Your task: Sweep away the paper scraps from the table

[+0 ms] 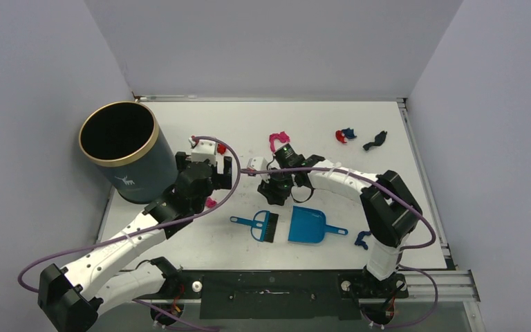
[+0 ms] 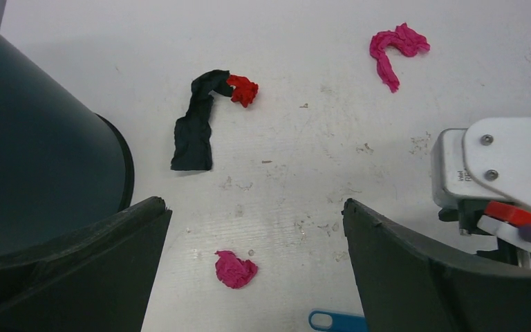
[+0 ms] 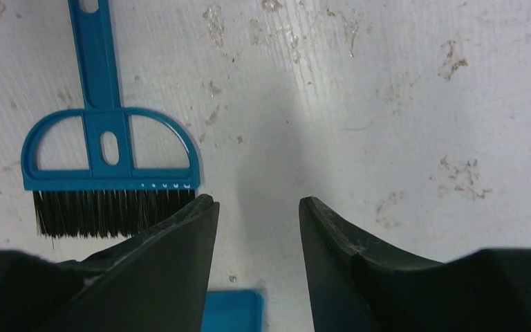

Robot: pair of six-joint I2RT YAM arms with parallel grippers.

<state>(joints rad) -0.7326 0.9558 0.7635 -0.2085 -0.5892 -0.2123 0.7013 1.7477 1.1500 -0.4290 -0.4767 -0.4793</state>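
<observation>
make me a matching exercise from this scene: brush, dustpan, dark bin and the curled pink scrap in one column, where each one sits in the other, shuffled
1 brush
2 dustpan
3 dark bin
4 curled pink scrap

a upright at the left edge of the table
b just left of the dustpan
c beyond the right claw, towards the far edge
d between the brush and the right arm

Pairs: 1-b, 2-d, 3-a, 4-c

Pink, red, black paper scraps [image 2: 193, 131] dot the table [image 2: 304, 173]

My right arm [image 1: 386, 220] half hides 1 blue paper scrap [image 1: 361, 241]; my right wrist view cuts the dustpan [image 3: 232, 310] at 6 o'clock.
</observation>
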